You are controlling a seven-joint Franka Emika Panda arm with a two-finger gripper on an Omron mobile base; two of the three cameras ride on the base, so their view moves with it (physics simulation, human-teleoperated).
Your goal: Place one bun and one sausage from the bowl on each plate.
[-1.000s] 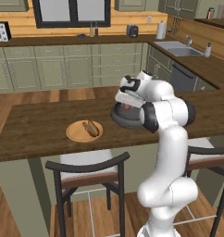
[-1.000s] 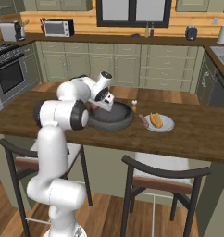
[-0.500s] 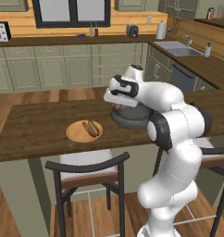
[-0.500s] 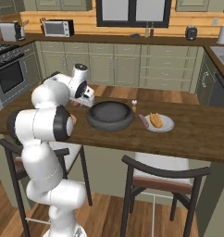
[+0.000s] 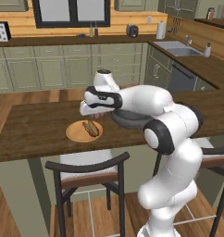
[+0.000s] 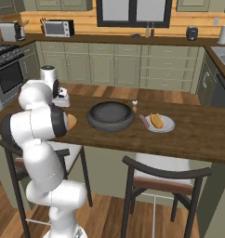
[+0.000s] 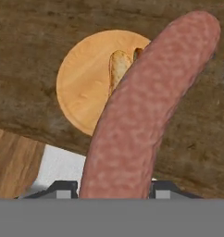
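My gripper (image 7: pixel 112 189) is shut on a reddish-brown sausage (image 7: pixel 146 106), which juts far out from between the fingertips. Below it lies a light tan plate (image 7: pixel 81 88) with one bun (image 7: pixel 117 69) on it, half hidden by the sausage. From the left base, the gripper (image 5: pixel 92 112) hangs just above that plate (image 5: pixel 77 134) and its bun (image 5: pixel 90 128). The dark grey bowl (image 6: pixel 110 115) stands in the middle of the counter. To its right a second plate (image 6: pixel 166 125) carries a bun (image 6: pixel 156 120) and a sausage (image 6: pixel 144 122).
The things rest on a dark wooden island counter (image 5: pixel 35 134), and the left plate lies close to its near edge. Two dark chairs (image 5: pixel 88 169) (image 6: pixel 165 172) stand in front of it. A small shaker (image 6: pixel 134 103) stands behind the bowl.
The arm has swung left from over the bowl to above the left plate, carrying the sausage with it. Plates and bowl have not moved.
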